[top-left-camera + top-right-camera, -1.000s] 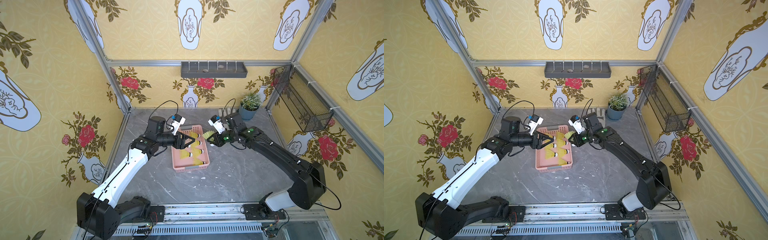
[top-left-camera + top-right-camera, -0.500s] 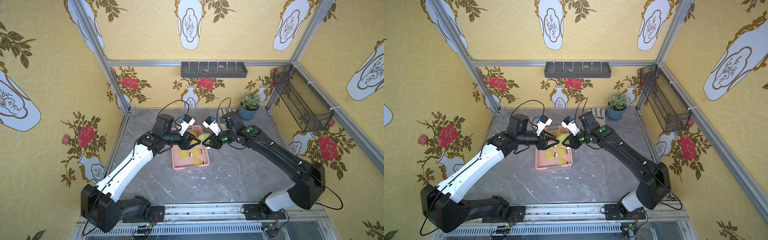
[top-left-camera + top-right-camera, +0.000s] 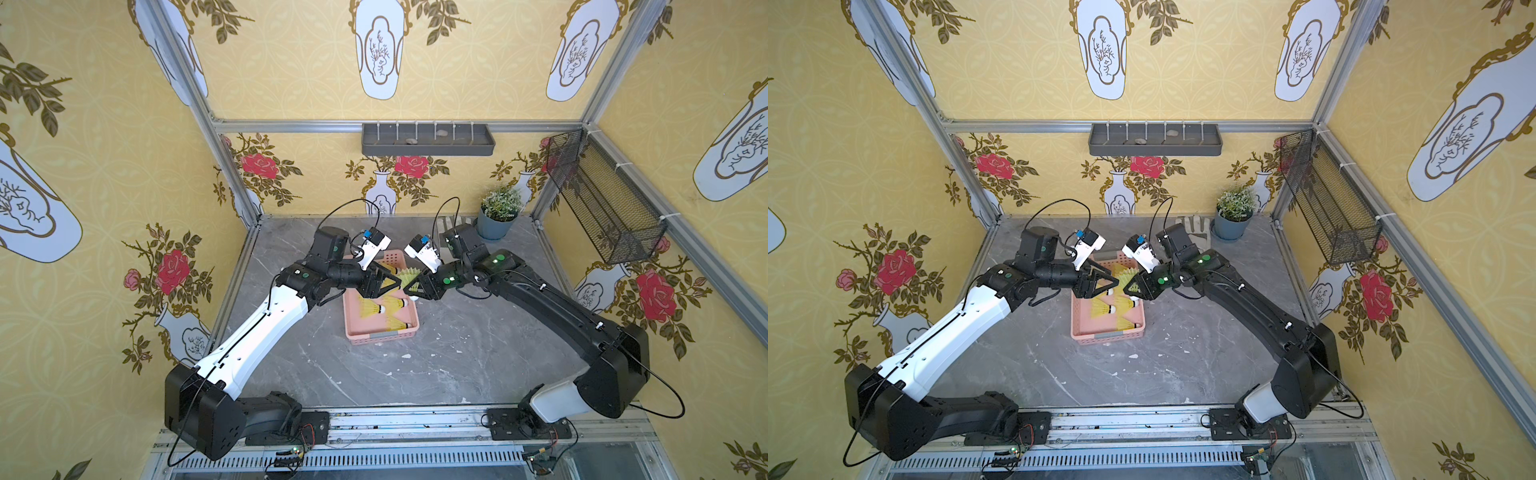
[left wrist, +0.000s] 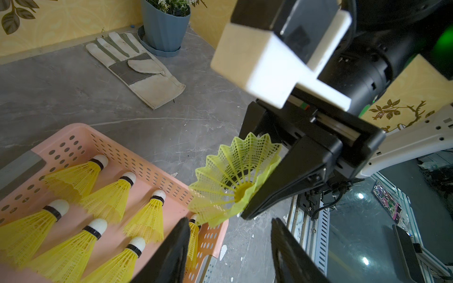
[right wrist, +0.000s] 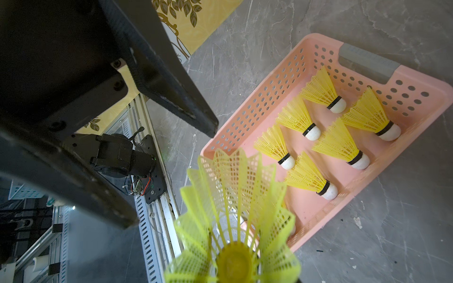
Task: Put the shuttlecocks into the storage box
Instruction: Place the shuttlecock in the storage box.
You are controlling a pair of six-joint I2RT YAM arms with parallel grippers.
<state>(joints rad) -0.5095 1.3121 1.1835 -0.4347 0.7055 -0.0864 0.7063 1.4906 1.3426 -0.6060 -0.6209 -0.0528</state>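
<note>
1. The pink storage box (image 3: 374, 340) sits on the grey table (image 3: 457, 365).
2. The left gripper (image 3: 395, 284) hovers over the box, its jaws apart and empty.
3. The right gripper (image 3: 413, 289) has its jaws clamped on one shuttlecock (image 4: 232, 178) above the box's edge.
4. The other shuttlecocks (image 5: 338, 144) lie inside the box.

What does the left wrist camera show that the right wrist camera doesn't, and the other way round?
Only left wrist: a white-and-grey work glove, a blue-potted plant, and the right gripper pinching a neon yellow mesh shuttlecock. Only right wrist: the left gripper from outside, jaws apart, and a black arm base with red wires. Both: the pink perforated plastic basket, the shuttlecocks lying in it, and that held shuttlecock.
</note>
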